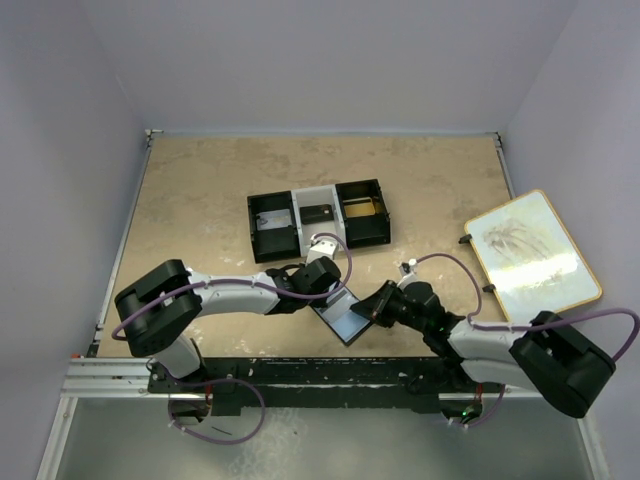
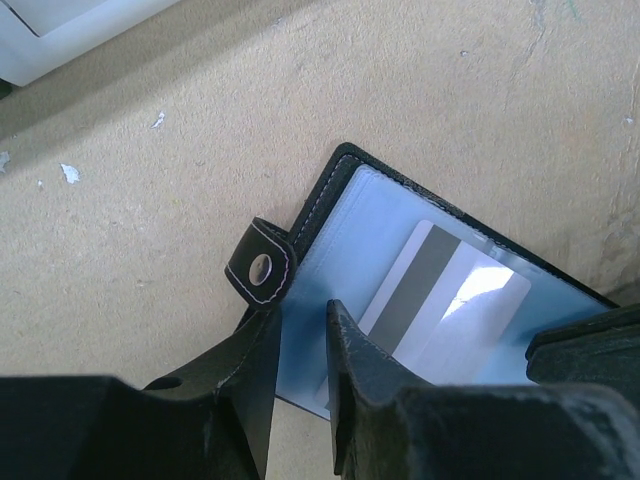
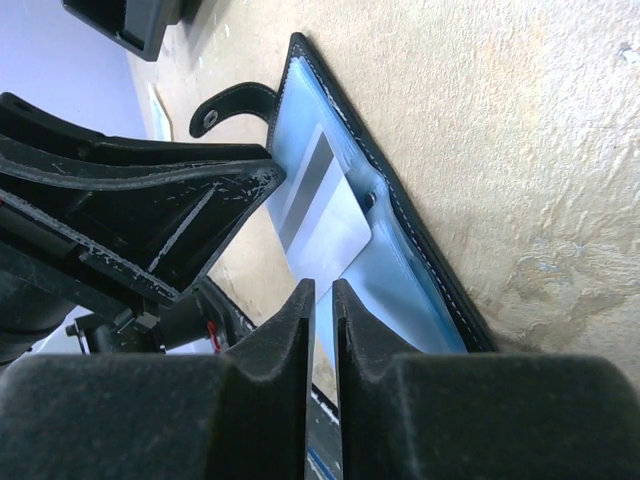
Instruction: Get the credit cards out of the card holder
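Top external — both arms low, left gripper (image 1: 318, 277) and right gripper (image 1: 372, 306) flanking the card holder (image 1: 345, 315)

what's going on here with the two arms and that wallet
Both arms are working on the open card holder lying on the table in front of the tray. The left gripper straddles its edge by the snap tab, apparently pinning it. The right gripper, jaws barely apart, sits at the opposite side. A credit card is still inside the clear sleeve.

Both arms crowd the open card holder (image 1: 343, 316); the tray (image 1: 318, 219) stands close behind, with bare table (image 1: 200, 190) leftward.
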